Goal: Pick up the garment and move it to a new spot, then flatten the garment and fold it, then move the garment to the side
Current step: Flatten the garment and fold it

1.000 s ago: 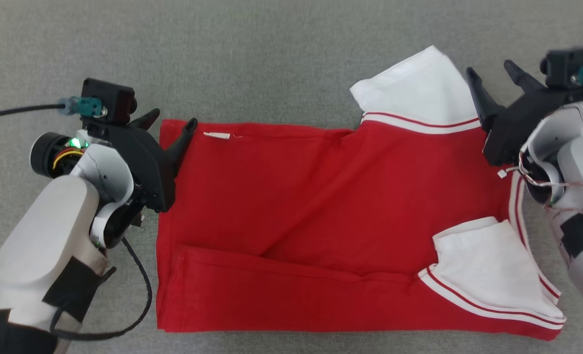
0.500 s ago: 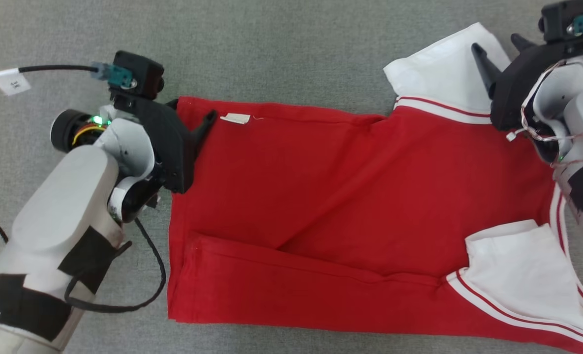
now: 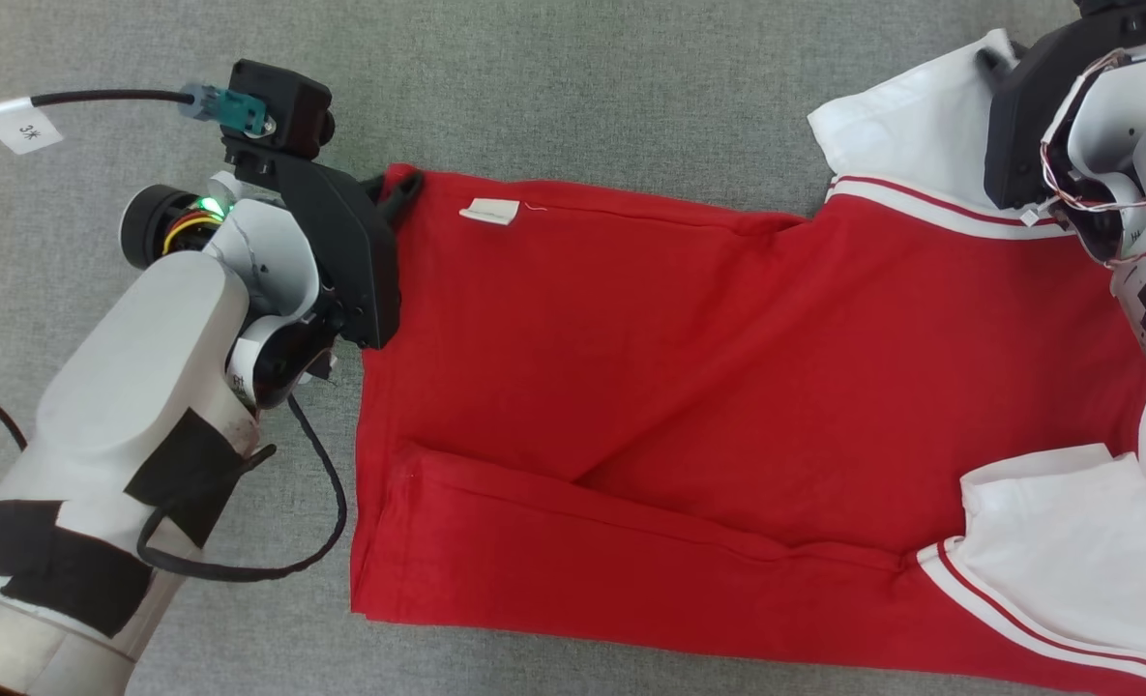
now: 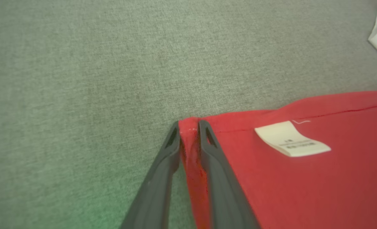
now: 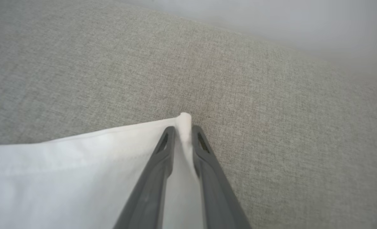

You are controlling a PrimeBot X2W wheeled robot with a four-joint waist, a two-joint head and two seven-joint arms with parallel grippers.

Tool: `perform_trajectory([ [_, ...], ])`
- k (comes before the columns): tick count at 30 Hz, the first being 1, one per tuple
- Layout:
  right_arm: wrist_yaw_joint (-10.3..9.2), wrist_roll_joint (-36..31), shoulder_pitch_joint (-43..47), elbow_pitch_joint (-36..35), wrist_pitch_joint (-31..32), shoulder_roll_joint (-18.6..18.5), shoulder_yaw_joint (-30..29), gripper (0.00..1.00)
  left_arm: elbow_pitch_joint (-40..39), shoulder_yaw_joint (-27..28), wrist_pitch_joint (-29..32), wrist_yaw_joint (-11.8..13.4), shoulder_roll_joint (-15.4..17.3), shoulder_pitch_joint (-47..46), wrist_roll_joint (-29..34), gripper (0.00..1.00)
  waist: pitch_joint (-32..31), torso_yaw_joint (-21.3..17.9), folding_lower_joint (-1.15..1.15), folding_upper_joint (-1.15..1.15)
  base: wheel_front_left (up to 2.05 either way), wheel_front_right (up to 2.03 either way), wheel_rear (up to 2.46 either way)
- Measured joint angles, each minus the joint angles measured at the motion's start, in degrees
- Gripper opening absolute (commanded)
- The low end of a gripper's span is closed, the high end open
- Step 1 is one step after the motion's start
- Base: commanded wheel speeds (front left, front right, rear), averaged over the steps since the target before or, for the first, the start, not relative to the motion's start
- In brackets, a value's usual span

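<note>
The garment (image 3: pixel 708 387) is a red shirt with white sleeves, lying spread and partly folded on grey fabric. My left gripper (image 3: pixel 400 186) is shut on its far left hem corner; the left wrist view has that red corner (image 4: pixel 188 127) pinched between the two dark fingers, next to a white care label (image 4: pixel 291 139). My right gripper (image 3: pixel 993 58) sits at the far right, on the upper white sleeve (image 3: pixel 906 126). In the right wrist view the fingers are shut on the sleeve's white corner (image 5: pixel 184 122).
A grey fabric surface (image 3: pixel 553 87) lies under everything. A second white sleeve (image 3: pixel 1056 551) lies folded over the red cloth at the lower right. A black cable (image 3: pixel 311 522) loops beside my left forearm, and a tagged cable (image 3: pixel 79 101) runs off to the left.
Both grippers have closed from open onto the garment's far corners, the left on the red hem, the right on the white sleeve. The head camera's picture has shifted.
</note>
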Motion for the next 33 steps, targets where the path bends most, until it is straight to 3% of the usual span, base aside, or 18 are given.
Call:
perform_trajectory([
  [14, 0.00, 4.34, 4.63, -2.55, -15.21, -1.86, 2.85, 0.00, 2.41, 1.31, -14.52, 0.27, -0.14, 3.60, -0.49, 0.00, -4.97, -1.54, 0.00, 0.01, 0.00, 0.00, 0.00],
  [26, 0.00, 10.18, 18.93, -13.30, -28.27, -6.61, 4.82, 0.00, -1.49, 2.11, -22.54, 2.61, 0.88, 13.94, -0.63, 0.00, -11.93, -4.60, 0.00, 0.00, 0.00, 0.00, 0.00],
  [33, 0.00, 10.29, 30.12, -22.21, -30.82, -8.76, 1.90, 0.00, -6.71, 3.55, -27.53, 5.47, 2.85, 21.21, -1.04, 0.00, -14.40, -7.01, -0.01, 0.00, 0.00, 0.00, 0.00],
])
